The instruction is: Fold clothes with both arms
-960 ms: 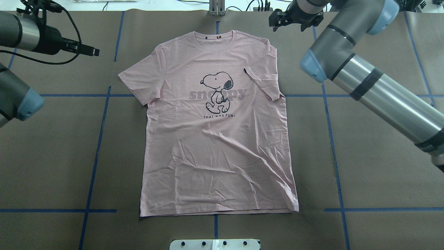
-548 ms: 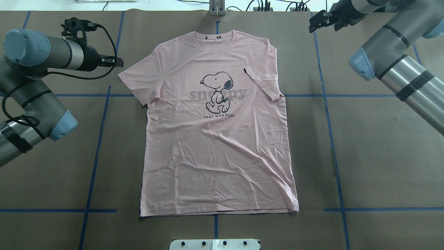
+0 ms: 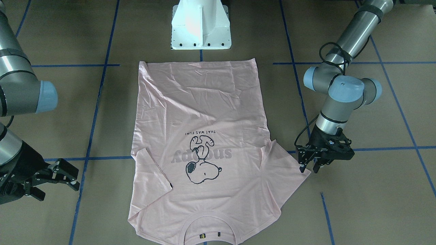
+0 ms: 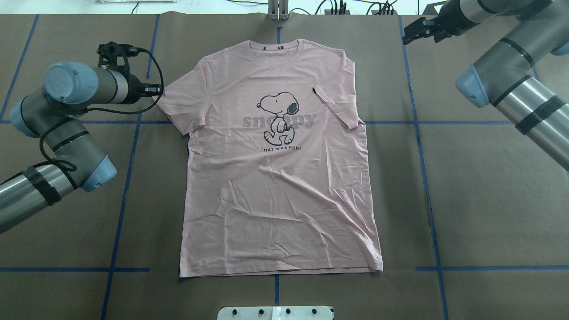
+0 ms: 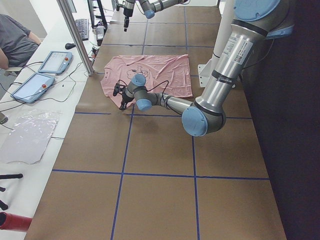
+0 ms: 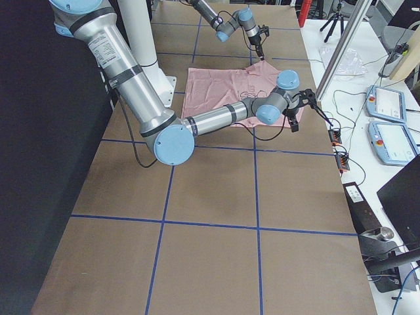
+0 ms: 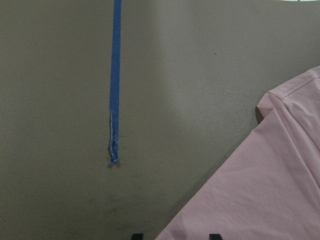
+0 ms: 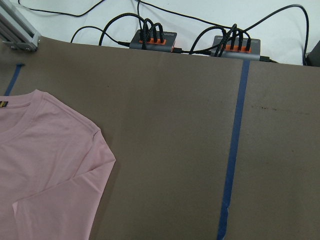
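The pale pink T-shirt point(image 4: 275, 186) lies flat, print up, with its collar point(image 4: 278, 51) at the far edge. It also shows in the front-facing view point(image 3: 201, 112). One sleeve point(image 4: 340, 109) is folded in over the body; the other sleeve point(image 4: 178, 104) is spread out. My left gripper point(image 4: 156, 90) is open and low at the tip of the spread sleeve point(image 3: 296, 170). In the left wrist view the sleeve point(image 7: 260, 190) lies between the fingertips point(image 7: 137, 235). My right gripper point(image 4: 411, 38) is open and empty, off the shirt beyond its far right shoulder point(image 8: 75, 145).
The white pedestal base point(image 3: 201, 27) stands just past the hem. Blue tape lines point(image 4: 120, 195) cross the brown table cover. Cable hubs point(image 8: 152, 39) and a metal post point(image 4: 278, 11) sit at the far edge. A person and tablets point(image 5: 52, 62) are at the side bench.
My left gripper has swung right and down to the tip of the spread sleeve. My right gripper has moved right, away from the collar. The shirt has not moved.
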Controlling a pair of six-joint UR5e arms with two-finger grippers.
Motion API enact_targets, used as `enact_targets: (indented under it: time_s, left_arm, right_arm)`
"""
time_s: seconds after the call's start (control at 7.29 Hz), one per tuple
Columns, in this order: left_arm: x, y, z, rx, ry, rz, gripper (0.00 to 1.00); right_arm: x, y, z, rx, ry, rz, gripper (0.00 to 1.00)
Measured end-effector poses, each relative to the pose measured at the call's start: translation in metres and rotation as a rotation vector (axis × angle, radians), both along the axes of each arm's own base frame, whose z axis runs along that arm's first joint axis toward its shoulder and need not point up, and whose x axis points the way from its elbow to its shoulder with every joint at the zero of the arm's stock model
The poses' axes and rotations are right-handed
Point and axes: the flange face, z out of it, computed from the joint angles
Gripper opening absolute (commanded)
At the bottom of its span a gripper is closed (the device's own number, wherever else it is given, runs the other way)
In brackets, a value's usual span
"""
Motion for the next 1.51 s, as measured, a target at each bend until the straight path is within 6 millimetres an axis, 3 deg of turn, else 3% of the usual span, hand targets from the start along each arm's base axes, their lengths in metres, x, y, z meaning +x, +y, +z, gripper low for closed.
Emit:
enact_targets:
  time_s: [0.41,0.55,0.69,1.23,1.51]
  left_arm:
    - [0.012,0.003,0.008,-0.002,-0.02,-0.002,0.51]
    - [0.014,0.003,0.01,-0.005,-0.024,-0.001,0.39]
    - [0.015,0.003,0.011,-0.006,-0.026,-0.001,0.0]
    - [0.015,0.002,0.002,0.022,-0.029,0.014,0.0]
    - [0.011,0.006,-0.031,0.066,-0.018,0.032,0.0]
  right_arm:
    - [0.0,0.0,0.001,-0.002,0.002,0.001,1.0]
    - [0.0,0.0,0.002,-0.002,0.002,0.001,1.0]
    - [0.0,0.0,0.002,-0.003,0.002,0.001,1.0]
    - [0.0,0.0,0.002,-0.003,0.003,0.001,1.0]
    - [0.0,0.0,0.002,-0.003,0.003,0.001,1.0]
